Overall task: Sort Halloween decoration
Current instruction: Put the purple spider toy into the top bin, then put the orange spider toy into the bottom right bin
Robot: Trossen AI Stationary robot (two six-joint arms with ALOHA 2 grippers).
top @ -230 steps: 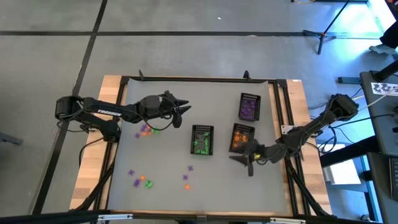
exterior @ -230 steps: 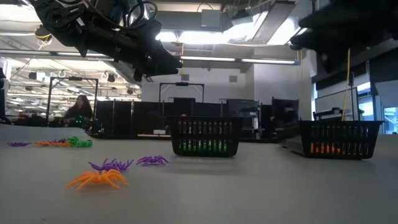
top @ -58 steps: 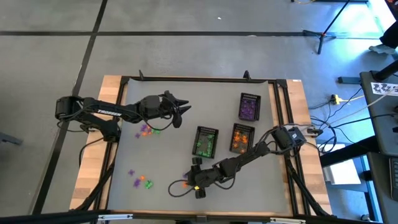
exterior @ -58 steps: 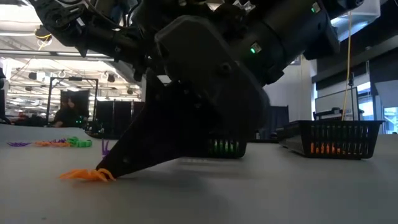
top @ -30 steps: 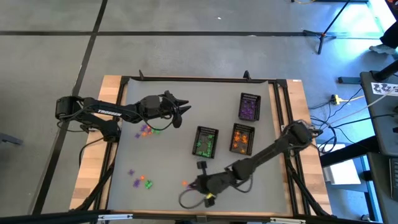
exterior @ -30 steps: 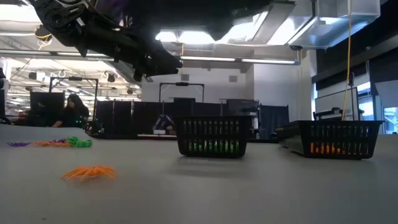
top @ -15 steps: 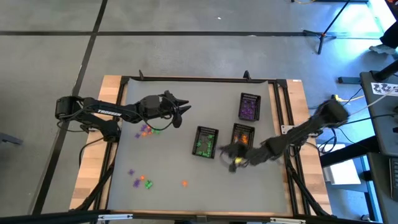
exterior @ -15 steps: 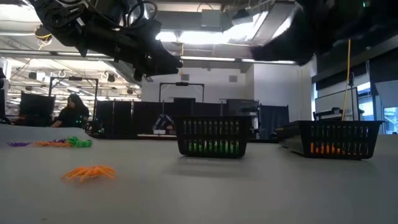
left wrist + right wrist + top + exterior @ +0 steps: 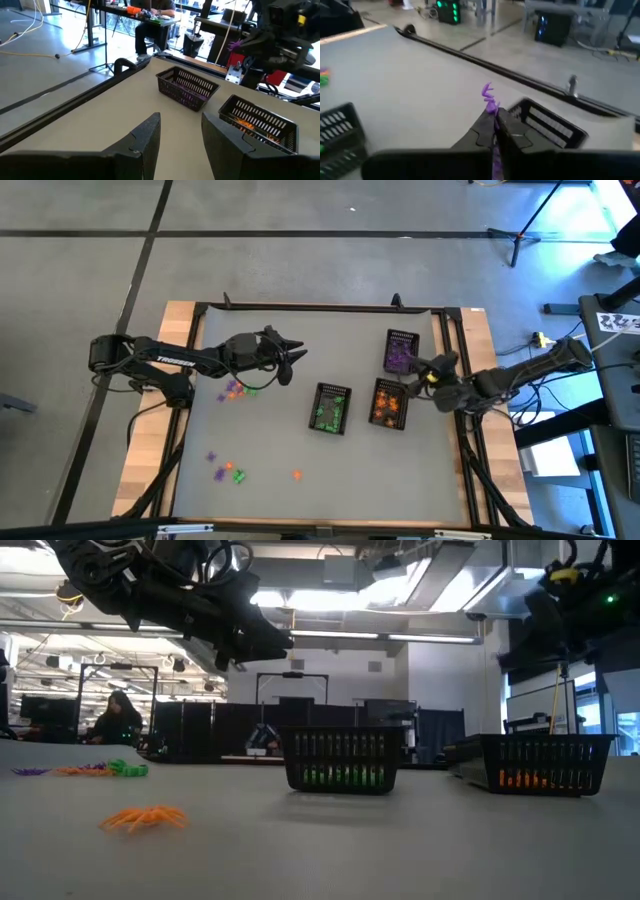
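- Right tool (image 9: 495, 131): fingers pinched shut on a purple trinket (image 9: 489, 100), held up off the table (image 9: 270, 430), just beside the basket of purple pieces (image 9: 401, 352).
- Beside that tool: the basket of orange pieces (image 9: 389, 403); farther off, the basket of green ones (image 9: 329, 408).
- Left tool (image 9: 180, 137): fingers apart, empty, raised off to one side of a cluster of loose trinkets (image 9: 238, 388).
- Well apart from both tools: an orange trinket (image 9: 145, 817) lying flat on the table.

The smooth, matt grey tabletop (image 9: 260, 440) sits on pale bare wood planks (image 9: 150, 440) inside a black metal frame (image 9: 320, 307). The three black rectangular baskets (image 9: 329, 408) are slotted plastic. The small orange spider trinket (image 9: 145, 818) looks like glossy moulded plastic. Both arms' dark housings (image 9: 180, 362) have a dull, matt finish.
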